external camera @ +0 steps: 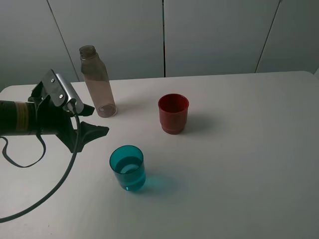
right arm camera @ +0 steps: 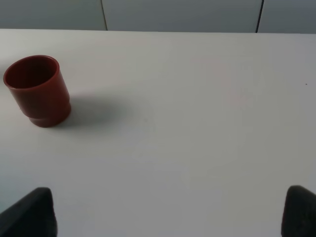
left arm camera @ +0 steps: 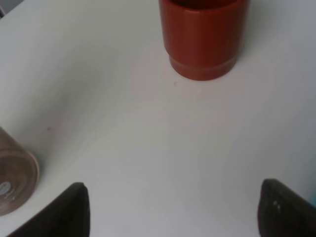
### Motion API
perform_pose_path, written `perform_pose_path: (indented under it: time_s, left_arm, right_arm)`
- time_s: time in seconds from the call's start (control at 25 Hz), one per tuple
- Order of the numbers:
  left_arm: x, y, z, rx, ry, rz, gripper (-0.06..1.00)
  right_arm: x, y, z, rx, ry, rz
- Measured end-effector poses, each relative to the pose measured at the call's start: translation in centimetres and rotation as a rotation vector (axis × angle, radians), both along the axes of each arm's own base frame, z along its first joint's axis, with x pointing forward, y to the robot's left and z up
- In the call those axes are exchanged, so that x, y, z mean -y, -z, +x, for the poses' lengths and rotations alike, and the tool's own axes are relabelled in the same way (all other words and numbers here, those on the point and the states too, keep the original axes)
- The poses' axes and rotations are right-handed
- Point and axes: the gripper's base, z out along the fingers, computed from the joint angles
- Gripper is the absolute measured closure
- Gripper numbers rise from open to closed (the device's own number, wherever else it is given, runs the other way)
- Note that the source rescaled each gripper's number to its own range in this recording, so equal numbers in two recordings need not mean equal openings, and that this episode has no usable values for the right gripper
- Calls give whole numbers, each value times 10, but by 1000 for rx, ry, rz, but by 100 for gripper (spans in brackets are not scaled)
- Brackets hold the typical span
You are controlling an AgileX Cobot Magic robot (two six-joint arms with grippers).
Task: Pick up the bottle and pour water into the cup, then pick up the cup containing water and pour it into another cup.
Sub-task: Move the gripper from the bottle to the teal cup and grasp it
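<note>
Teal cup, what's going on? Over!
Left hand open, empty; right hand open. Teal cup upright, water inside. Nothing in the way.

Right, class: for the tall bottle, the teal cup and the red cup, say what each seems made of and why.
Bottle: likely plastic, clear brownish, smooth; you can see through its wall.
Teal cup: probably plastic, translucent, glossy; the liquid inside shows through.
Red cup: seemingly plastic, opaque, soft sheen, moulded step at the base.

Left arm [external camera: 20, 118] stretching out level, left gripper [external camera: 92, 121] pointing straight ahead with jaws standing apart and empty, right gripper [right arm camera: 165, 212] holding its fingers [right arm camera: 29, 212] wide apart, empty.
</note>
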Motion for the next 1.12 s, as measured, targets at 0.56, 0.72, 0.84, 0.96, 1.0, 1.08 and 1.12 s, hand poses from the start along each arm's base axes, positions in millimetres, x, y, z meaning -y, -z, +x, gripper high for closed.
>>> perform_pose_path:
  time_s: [0.56, 0.72, 0.84, 0.96, 1.0, 1.08, 1.12]
  left_arm:
    - [-25, 2, -8, 33, 186, -11, 33]
    - [-20, 10, -12, 25, 286, -27, 33]
    - [-17, 23, -15, -30, 341, -72, 25]
    - [-17, 35, -16, -60, 375, -67, 0]
    - [-17, 37, -17, -60, 384, -63, -3]
    - [-17, 37, -17, -46, 404, -51, -4]
    - [-17, 37, -17, -40, 420, -43, -4]
  right_arm:
    - [0, 0, 0, 0, 0, 0]
    - [0, 0, 0, 0, 0, 0]
    - [0, 0, 0, 0, 0, 0]
    - [0, 0, 0, 0, 0, 0]
    - [0, 0, 0, 0, 0, 0]
    - [0, 0, 0, 0, 0, 0]
    - [0, 0, 0, 0, 0, 0]
